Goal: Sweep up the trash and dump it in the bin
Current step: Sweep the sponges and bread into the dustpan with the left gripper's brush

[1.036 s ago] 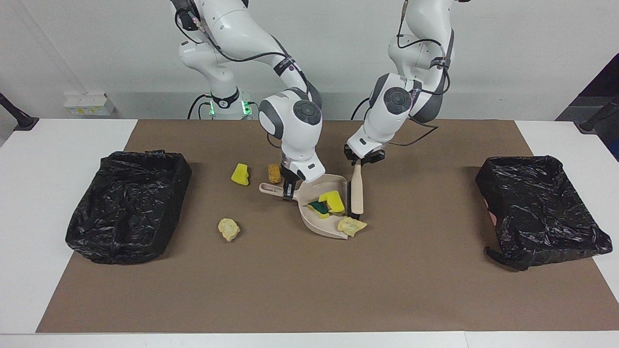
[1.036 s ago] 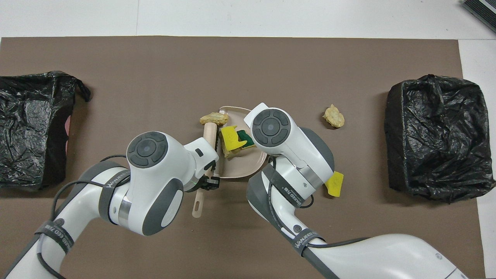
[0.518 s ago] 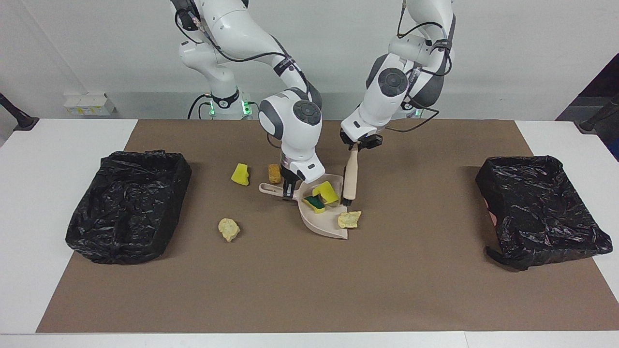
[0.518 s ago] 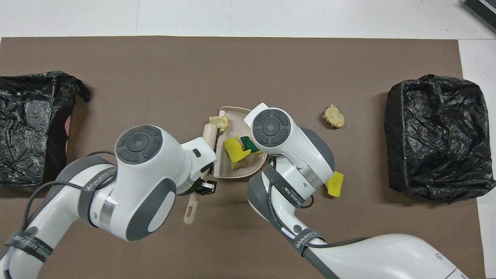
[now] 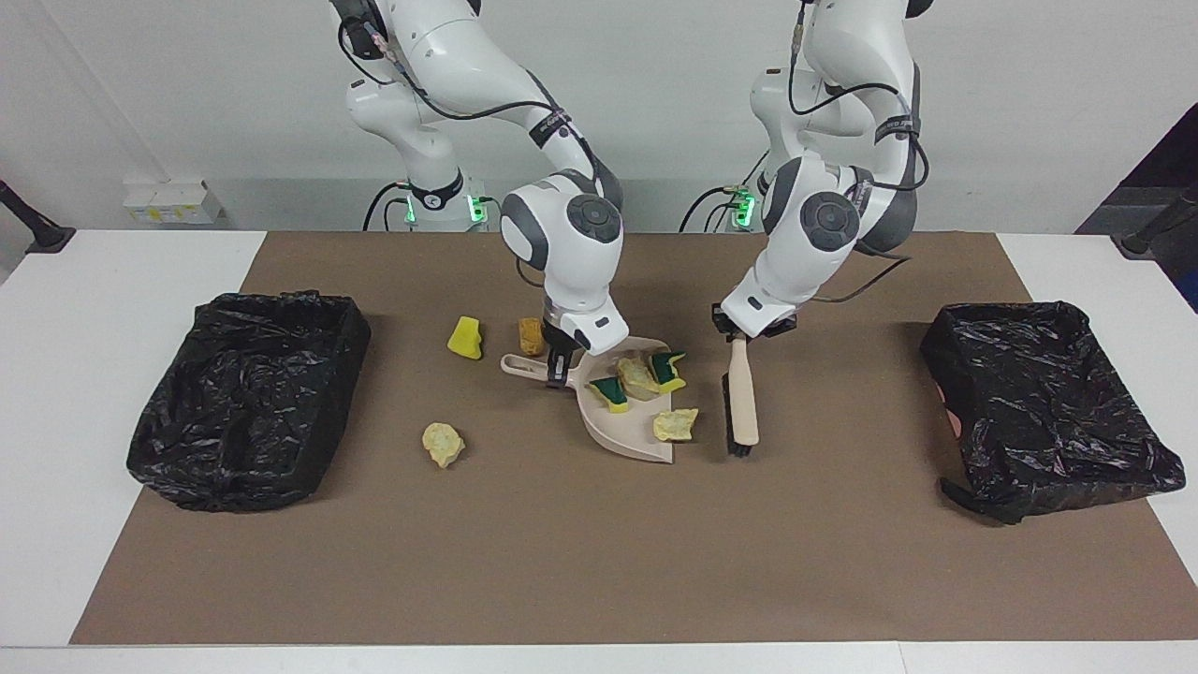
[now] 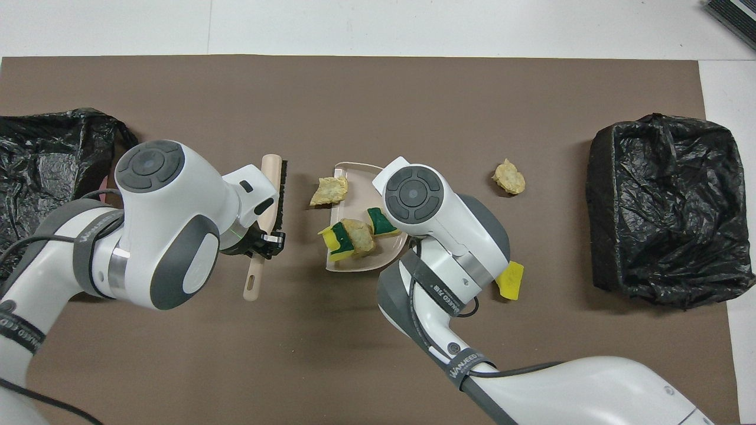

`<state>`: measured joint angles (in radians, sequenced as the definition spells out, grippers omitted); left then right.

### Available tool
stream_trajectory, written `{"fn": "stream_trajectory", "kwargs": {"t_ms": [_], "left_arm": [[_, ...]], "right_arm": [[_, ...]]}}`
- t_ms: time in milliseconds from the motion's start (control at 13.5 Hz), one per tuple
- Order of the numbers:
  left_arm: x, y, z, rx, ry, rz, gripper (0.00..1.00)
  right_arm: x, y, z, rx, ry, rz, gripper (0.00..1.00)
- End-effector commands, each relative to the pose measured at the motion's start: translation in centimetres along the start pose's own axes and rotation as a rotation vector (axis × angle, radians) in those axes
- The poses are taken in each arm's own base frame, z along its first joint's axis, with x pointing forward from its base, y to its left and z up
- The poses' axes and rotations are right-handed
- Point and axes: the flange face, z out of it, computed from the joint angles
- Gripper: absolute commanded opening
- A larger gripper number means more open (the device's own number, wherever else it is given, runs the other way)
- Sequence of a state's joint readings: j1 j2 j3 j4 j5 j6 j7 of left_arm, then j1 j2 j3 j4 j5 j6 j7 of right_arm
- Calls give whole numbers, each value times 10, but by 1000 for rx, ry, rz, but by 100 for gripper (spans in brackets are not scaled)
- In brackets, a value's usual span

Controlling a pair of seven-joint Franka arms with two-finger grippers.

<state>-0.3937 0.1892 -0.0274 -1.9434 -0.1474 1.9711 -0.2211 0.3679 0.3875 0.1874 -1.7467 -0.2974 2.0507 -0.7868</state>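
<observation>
- My right gripper point(image 5: 559, 367) clamps the dustpan point(image 5: 625, 423) handle, pinning it flat to catch trash point(image 5: 639, 376).
- My left gripper point(image 5: 746, 334) grips the brush point(image 5: 741, 401) just beside one lump point(image 5: 675, 425) at the lip (three pieces lie unswept nearer the right arm's end).

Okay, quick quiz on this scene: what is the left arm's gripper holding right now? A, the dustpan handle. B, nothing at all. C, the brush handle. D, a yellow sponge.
C: the left gripper is closed on the handle of the brush, which hangs beside the dustpan toward the left arm's end of the table, while the right gripper holds the dustpan's handle.
</observation>
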Motion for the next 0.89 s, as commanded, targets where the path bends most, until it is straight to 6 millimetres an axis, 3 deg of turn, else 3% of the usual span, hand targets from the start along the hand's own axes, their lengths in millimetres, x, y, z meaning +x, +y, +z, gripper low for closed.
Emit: {"fn": "stream_trajectory", "kwargs": {"t_ms": [0, 148, 444, 666, 814], "left_arm": [[-4, 22, 7, 3, 43, -8, 0], [-20, 38, 14, 0, 24, 4, 0], [-50, 99, 15, -108, -28, -58, 0], [-54, 92, -16, -150, -3, -104, 0], [-43, 62, -27, -155, -23, -197, 0]], "right_arm": [[-9, -4, 0, -14, -9, -43, 0], [-10, -3, -1, -14, -9, -42, 0], [-10, -3, -1, -16, -9, -43, 0], [-14, -1, 1, -12, -11, -37, 0], [-17, 2, 2, -11, -10, -41, 0]]}}
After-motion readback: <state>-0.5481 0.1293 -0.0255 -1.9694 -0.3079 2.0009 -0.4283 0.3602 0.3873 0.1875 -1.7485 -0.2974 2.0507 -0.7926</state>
